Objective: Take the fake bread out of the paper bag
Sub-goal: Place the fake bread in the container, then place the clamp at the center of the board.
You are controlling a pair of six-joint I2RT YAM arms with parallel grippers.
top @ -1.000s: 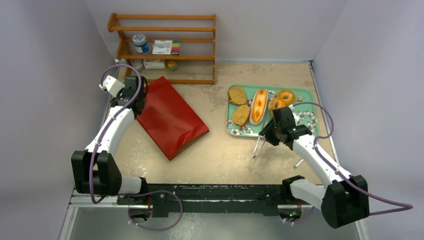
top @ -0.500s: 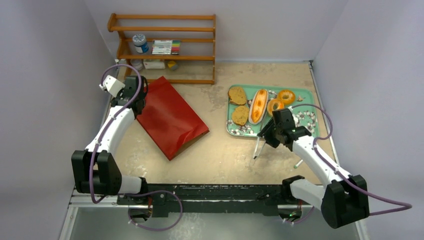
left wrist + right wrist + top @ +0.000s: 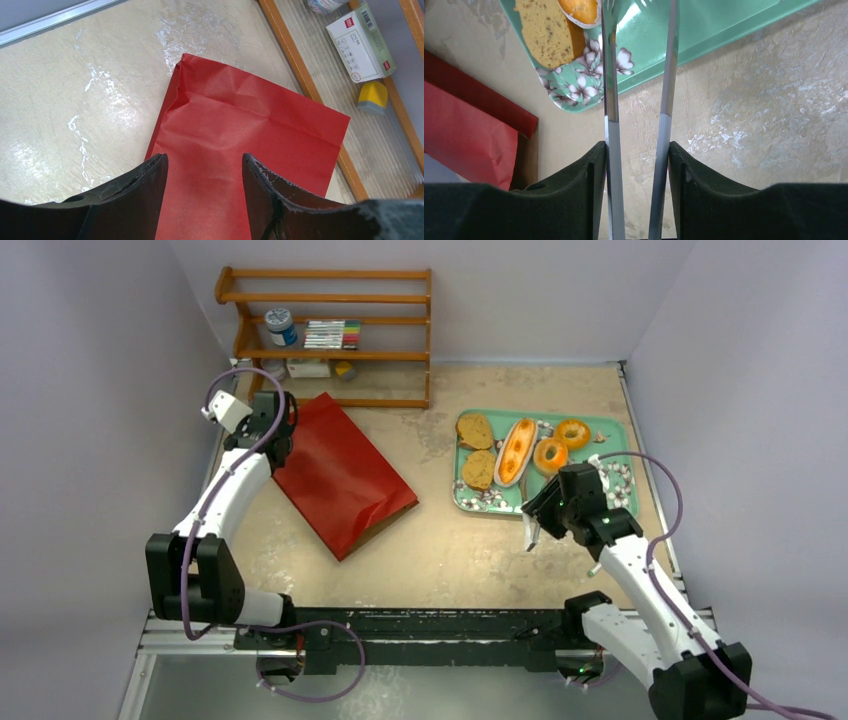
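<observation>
Bread (image 3: 513,451), overhead: laid on the tray (image 3: 604,426), well apart from the bag (image 3: 340,472).
Bag, overhead: laid flat on the desk (image 3: 440,550), brown mouth at its near end.
Left gripper (image 3: 275,432), overhead: held at the bag's far corner.
Right gripper (image 3: 545,512), overhead: held just beside the tray's near edge, tongs (image 3: 528,533) carried.
Left wrist: jaws seen apart, red bag below and between them.
Right wrist: jaws clamped on both tong arms; arms seen over the tray rim, beside a slice (image 3: 546,30).
</observation>
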